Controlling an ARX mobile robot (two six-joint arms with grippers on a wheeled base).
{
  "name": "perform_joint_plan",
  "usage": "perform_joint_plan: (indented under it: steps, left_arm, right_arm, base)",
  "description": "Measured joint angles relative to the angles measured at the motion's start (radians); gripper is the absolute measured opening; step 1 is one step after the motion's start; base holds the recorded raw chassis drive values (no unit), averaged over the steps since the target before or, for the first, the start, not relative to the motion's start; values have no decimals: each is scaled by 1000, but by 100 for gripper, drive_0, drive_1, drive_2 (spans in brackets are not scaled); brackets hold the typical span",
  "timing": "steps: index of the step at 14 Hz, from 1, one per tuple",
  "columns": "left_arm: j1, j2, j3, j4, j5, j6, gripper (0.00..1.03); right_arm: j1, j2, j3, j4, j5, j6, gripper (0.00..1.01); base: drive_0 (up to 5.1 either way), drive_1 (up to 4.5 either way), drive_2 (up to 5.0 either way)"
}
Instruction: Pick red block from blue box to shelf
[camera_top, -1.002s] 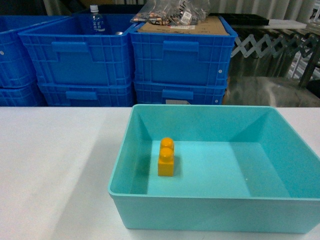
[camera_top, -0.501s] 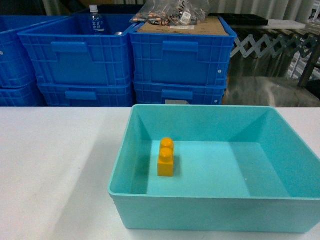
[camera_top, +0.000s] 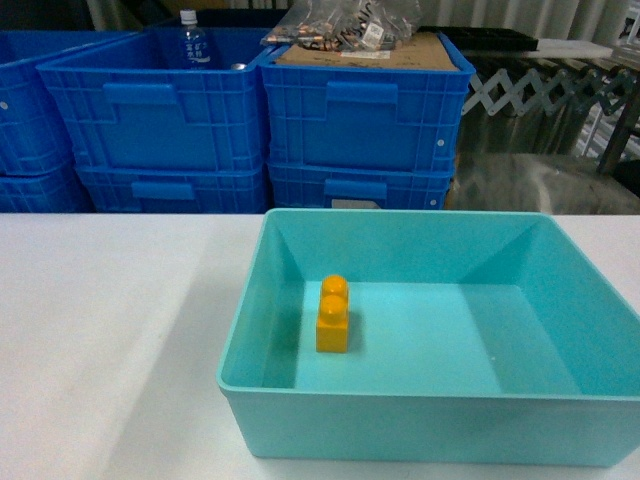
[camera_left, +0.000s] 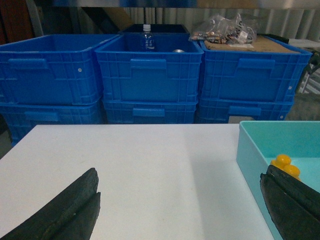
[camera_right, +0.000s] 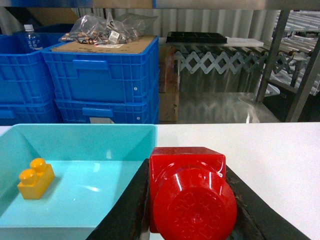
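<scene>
– So, where did the red block (camera_right: 187, 192) go? I only see the yellow brick (camera_top: 333, 314) in the blue box (camera_top: 240, 345).

– It's out of the box already. Look at the right wrist picture: the right gripper (camera_right: 192, 215) is pinching it, one dark finger pressed on each flat side, with the round stud facing the camera. It hangs above the white table (camera_top: 110, 320), just past the box's right wall.

– Is it hard to hold?

– I'd guess not. It looks like a small, hard plastic toy, so it should be light and won't squash. But it is shiny, so it could slip. The flat sides are the best place to squeeze, and that's where the fingers are.

– And the other arm?

– The left gripper (camera_left: 180, 212) is spread wide with nothing in it, low over the table beside the box.

– Did anything change from a second ago?

– Not from the head view. The box, the yellow brick and the blue crates (camera_top: 360, 110) behind sit just the same. No arm shows there, so I can't really say if they moved.

– And the shelf?

– Maybe those shiny metal posts (camera_right: 310, 82) on the far right, but I'm not sure.
</scene>
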Motion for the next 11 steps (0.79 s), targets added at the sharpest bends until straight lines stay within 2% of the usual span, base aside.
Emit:
perform_joint_plan:
  steps: [4, 6, 11]
  left_arm:
    - [0, 0, 0, 0, 0, 0, 98]
    - [0, 0, 0, 0, -1, 0, 98]
    - [0, 0, 0, 0, 1, 0, 98]
  right_arm:
    - [0, -53, 0, -58, 0, 0, 29]
    - [0, -190, 1, -235, 0, 0, 29]
    - [0, -217, 1, -230, 0, 0, 29]
  base:
    - [0, 0, 0]
    - [0, 0, 0]
    - [0, 0, 0]
